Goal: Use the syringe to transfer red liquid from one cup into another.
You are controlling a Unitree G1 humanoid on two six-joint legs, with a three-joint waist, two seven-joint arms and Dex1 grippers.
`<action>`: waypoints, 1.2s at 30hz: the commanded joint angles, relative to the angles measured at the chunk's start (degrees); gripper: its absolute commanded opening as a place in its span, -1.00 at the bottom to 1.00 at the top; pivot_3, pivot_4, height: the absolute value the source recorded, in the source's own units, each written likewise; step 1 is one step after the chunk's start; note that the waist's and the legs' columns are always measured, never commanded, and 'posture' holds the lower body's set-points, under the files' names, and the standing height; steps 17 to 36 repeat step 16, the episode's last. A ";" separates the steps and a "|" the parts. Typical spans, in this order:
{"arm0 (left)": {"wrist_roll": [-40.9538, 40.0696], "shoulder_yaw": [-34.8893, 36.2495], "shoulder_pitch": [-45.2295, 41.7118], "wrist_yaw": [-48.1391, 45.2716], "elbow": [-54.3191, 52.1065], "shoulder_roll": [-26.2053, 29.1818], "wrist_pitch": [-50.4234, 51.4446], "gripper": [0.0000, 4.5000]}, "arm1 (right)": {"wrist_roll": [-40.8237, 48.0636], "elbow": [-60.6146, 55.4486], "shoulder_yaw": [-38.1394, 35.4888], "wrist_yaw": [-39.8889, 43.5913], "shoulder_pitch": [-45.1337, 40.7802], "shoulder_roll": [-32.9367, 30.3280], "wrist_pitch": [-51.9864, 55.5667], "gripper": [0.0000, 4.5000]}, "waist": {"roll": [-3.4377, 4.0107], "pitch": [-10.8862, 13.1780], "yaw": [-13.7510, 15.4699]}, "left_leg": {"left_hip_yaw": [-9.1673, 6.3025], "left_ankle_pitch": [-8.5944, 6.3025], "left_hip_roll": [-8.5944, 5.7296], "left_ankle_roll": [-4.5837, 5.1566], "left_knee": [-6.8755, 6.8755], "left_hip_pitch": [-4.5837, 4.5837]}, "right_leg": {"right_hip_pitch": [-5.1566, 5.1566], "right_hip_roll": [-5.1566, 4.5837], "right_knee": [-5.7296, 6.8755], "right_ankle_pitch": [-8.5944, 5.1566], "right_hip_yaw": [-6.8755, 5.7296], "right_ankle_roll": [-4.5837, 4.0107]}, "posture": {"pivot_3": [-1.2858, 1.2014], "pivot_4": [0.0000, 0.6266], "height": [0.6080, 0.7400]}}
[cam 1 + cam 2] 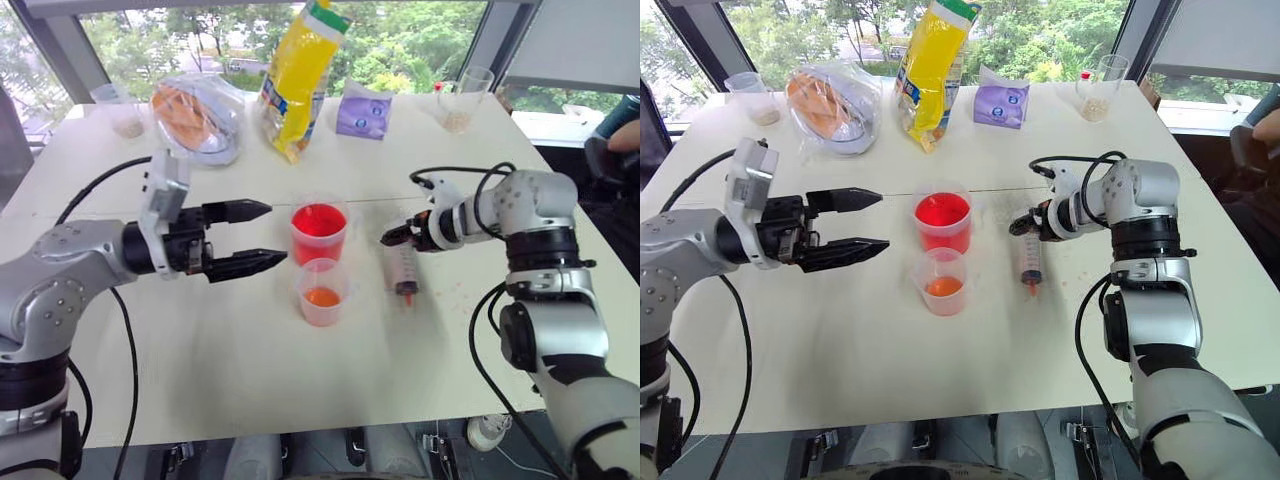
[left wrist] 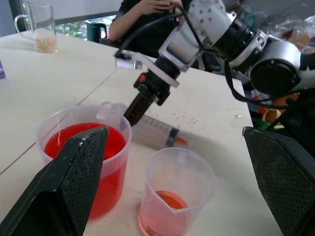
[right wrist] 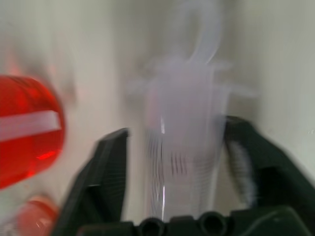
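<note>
The syringe point(image 1: 403, 265) lies flat on the white table point(image 1: 230, 370), its orange-red tip point(image 1: 408, 296) pointing toward me. My right gripper point(image 1: 392, 237) slants down over its plunger end. In the right wrist view its fingers point(image 3: 110, 162) stand apart on either side of the barrel point(image 3: 184, 147), with a gap showing. The wider cup point(image 1: 319, 232) is well filled with red liquid point(image 1: 318, 220). Just in front of it, the smaller cup point(image 1: 322, 292) holds a shallow orange-red layer. My left gripper point(image 1: 255, 238) hovers open and level, left of both cups, holding nothing.
At the table's back stand a yellow bag point(image 1: 297, 75), a purple pack point(image 1: 362, 110), a clear bag of bread point(image 1: 195, 115) and two clear cups with beige granules point(image 1: 125, 112) point(image 1: 462, 100). A person point(image 1: 618, 140) sits at the far right. Red droplets speckle the table near the syringe.
</note>
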 commanded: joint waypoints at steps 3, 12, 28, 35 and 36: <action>-1.41 2.58 2.42 -0.33 -1.89 2.84 0.11 1.00 | 0.15 -8.73 1.66 4.44 -0.33 -4.48 1.71 0.99 | 0.05 0.03 0.10 | -0.02 0.00 -0.01 0.00 0.00 -0.01 | -0.02 0.00 0.01 0.00 -0.01 0.00 | 0.03 -0.52 1.00; -1.41 5.67 6.08 -1.89 -1.93 7.27 -0.43 1.00 | 6.90 -44.23 8.11 36.50 11.81 -32.97 -19.16 0.99 | 0.04 0.07 0.13 | -0.05 -0.06 0.00 0.07 -0.08 -0.07 | -0.02 -0.02 -0.19 -0.12 -0.03 0.16 | 0.03 -0.52 1.00; -1.66 6.23 6.63 -2.31 -2.16 8.11 -0.48 1.00 | 5.63 -48.42 5.58 44.90 18.25 -39.97 -28.78 0.99 | 0.02 0.08 0.04 | -0.01 -0.07 0.02 0.06 -0.09 0.01 | 0.05 0.02 -0.29 -0.15 -0.03 0.20 | 0.03 -0.52 1.00; -1.66 6.23 6.63 -2.31 -2.16 8.11 -0.48 1.00 | 5.63 -48.42 5.58 44.90 18.25 -39.97 -28.78 0.99 | 0.02 0.08 0.04 | -0.01 -0.07 0.02 0.06 -0.09 0.01 | 0.05 0.02 -0.29 -0.15 -0.03 0.20 | 0.03 -0.52 1.00; -1.66 6.23 6.63 -2.31 -2.16 8.11 -0.48 1.00 | 5.63 -48.42 5.58 44.90 18.25 -39.97 -28.78 0.99 | 0.02 0.08 0.04 | -0.01 -0.07 0.02 0.06 -0.09 0.01 | 0.05 0.02 -0.29 -0.15 -0.03 0.20 | 0.03 -0.52 1.00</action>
